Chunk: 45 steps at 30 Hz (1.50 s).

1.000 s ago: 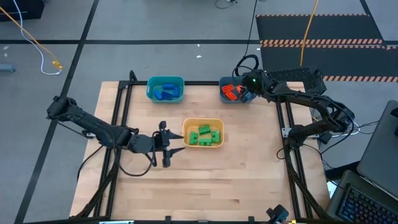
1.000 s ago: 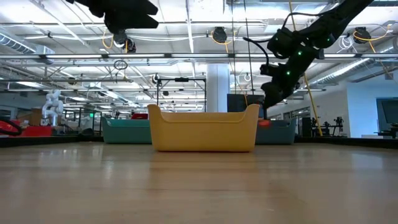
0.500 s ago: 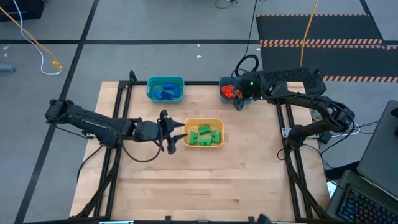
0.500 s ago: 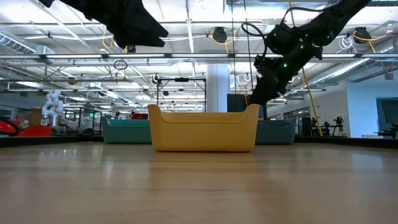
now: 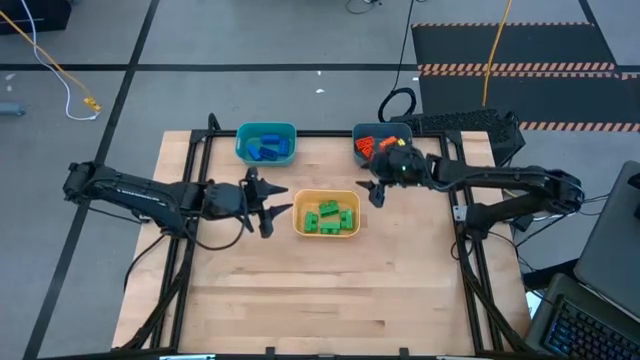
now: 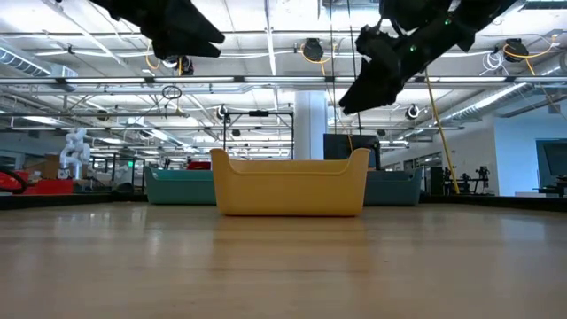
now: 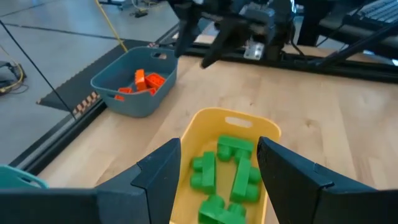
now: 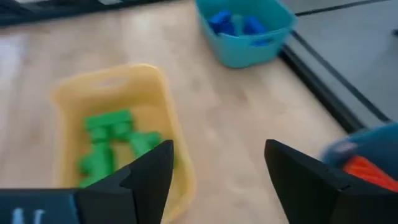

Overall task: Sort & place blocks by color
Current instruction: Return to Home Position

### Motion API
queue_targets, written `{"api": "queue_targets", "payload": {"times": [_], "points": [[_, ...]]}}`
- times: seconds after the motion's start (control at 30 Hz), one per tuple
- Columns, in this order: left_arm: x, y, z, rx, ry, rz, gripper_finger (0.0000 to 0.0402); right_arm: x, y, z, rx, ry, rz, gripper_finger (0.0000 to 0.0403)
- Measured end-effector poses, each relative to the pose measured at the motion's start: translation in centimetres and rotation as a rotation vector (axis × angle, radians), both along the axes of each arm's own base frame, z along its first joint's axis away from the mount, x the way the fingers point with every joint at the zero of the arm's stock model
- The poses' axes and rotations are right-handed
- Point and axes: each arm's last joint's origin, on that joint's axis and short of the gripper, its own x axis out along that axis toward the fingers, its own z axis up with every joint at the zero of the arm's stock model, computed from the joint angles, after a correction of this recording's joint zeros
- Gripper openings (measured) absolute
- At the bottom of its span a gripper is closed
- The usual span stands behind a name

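Green blocks [image 5: 328,217] are lying in a loose heap inside the yellow bin [image 5: 326,193]. The bin is sitting near the middle of the wooden table [image 5: 330,295], its long axis running left to right in the high view. In the left wrist view at least two of the longer green bricks are lying lengthwise, pointing along the bin's long axis. One more is lying crosswise at the end nearer the right arm. The studs are facing mostly sideways.

Blue blocks [image 5: 267,147] are sitting jumbled in the teal bin [image 5: 241,146], at the table's top edge in the high view, left of centre. Their long axes are pointing different ways. Orange blocks [image 5: 370,147] are lying piled and tilted in the blue-grey bin [image 5: 356,152], at the same edge, right of centre.

Left gripper [image 5: 283,201] is hovering just beside the yellow bin's left end and pointing at it, fingers spread wide and holding nothing. Right gripper [image 5: 371,192] is hovering between the blue-grey bin and the yellow bin's right end, near both, with its fingers likewise spread wide and gripping nothing. In the low view both grippers are hanging above the level of the yellow bin's rim, clear of the table.
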Motion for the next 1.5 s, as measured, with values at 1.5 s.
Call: {"api": "queue_targets", "payload": {"times": [1.5], "points": [[2.6, -0.1, -0.5, 0.052, -0.083, -0.067, 0.0211, 2.4, 5.7, -0.6, -0.063, -0.363, 0.179, 0.021]]}}
